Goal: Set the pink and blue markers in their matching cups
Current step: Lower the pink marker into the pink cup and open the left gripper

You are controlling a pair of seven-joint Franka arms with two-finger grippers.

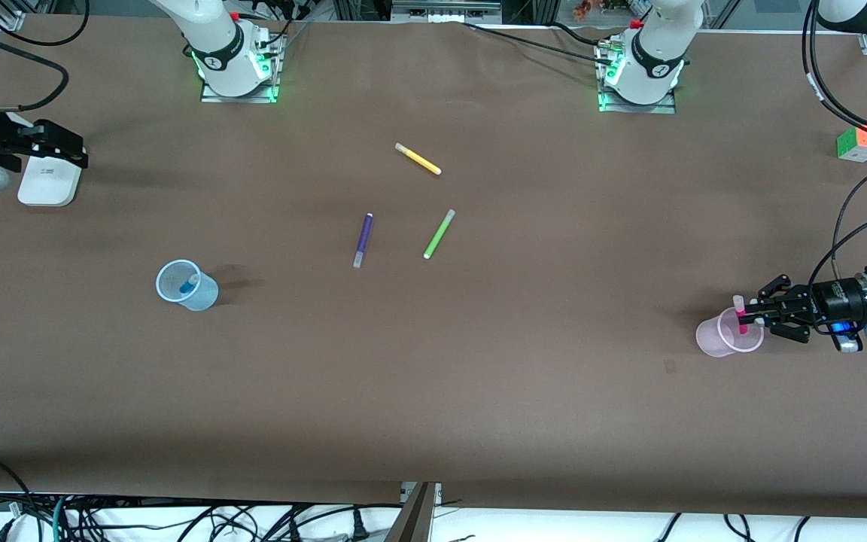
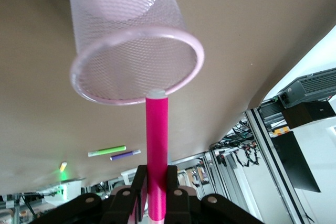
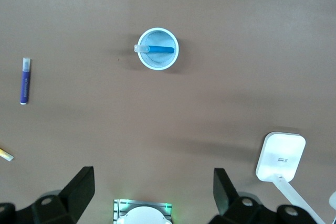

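My left gripper (image 1: 751,316) is shut on the pink marker (image 1: 741,316), holding it upright over the pale pink cup (image 1: 716,339) near the left arm's end of the table. In the left wrist view the marker (image 2: 157,140) sits between the fingers (image 2: 137,184) with its end at the rim of the pink cup (image 2: 126,40). The blue marker (image 1: 189,284) leans inside the pale blue cup (image 1: 200,295) toward the right arm's end, and both show in the right wrist view: marker (image 3: 157,49), cup (image 3: 167,62). My right gripper (image 1: 65,150) is open and empty, raised beside a white device.
A purple pen (image 1: 363,239), a lime-green pen (image 1: 439,234) and a yellow pen (image 1: 418,159) lie mid-table. A white device (image 1: 48,179) sits under my right gripper. A colour cube (image 1: 860,143) sits at the left arm's end.
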